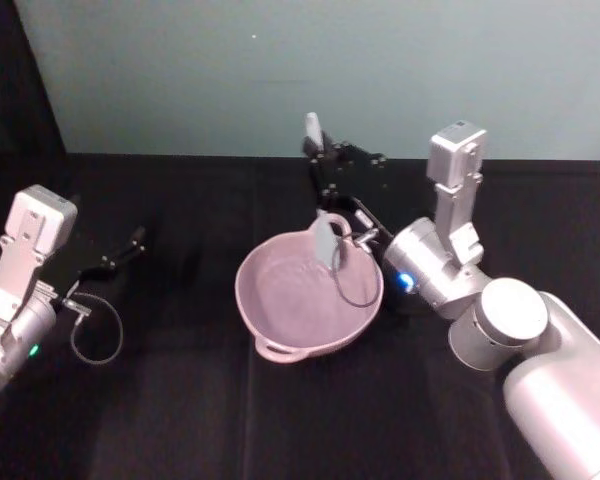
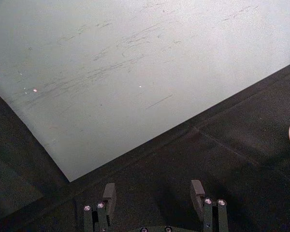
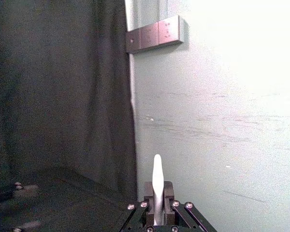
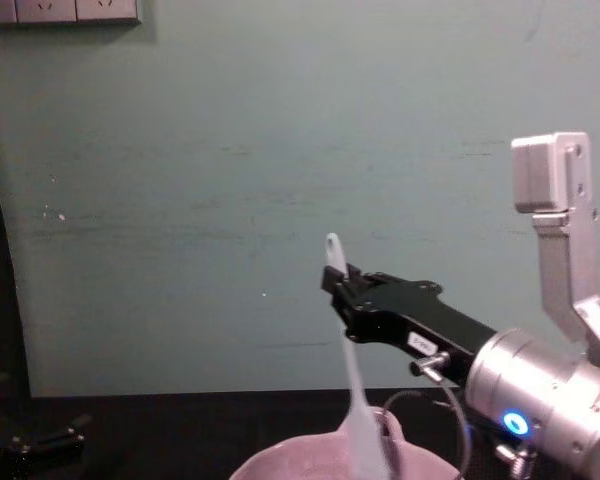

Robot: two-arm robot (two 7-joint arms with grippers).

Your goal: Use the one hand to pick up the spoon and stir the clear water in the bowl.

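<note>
My right gripper [image 4: 340, 287] is clamped on the spoon [image 4: 357, 405], pinching the slim handle close to its upper end, so just the tip with the hole stands above my fingers. The handle hangs nearly upright, leaning a little, and the flat blade reaches down inside the bowl [image 1: 270, 325], toward its far side. The bowl sits about the middle of the table [image 1: 180, 420], its loop handle facing the near edge. I cannot make out the water surface itself.

I judge that the step in hand is the stirring. To do it well, I should sweep the blade in slow, small circles in the bowl's centre, low enough to move water but off the bottom and walls, so the light bowl is not pushed along the cloth. With such a high grip the blade swings wide, so wrist motion should be gentle. A loop of cable [image 1: 358, 295] from my wrist hangs over the bowl's right rim and could catch it.

My left gripper [image 2: 154, 193] rests near the table's left edge, fingers apart, holding nothing.
</note>
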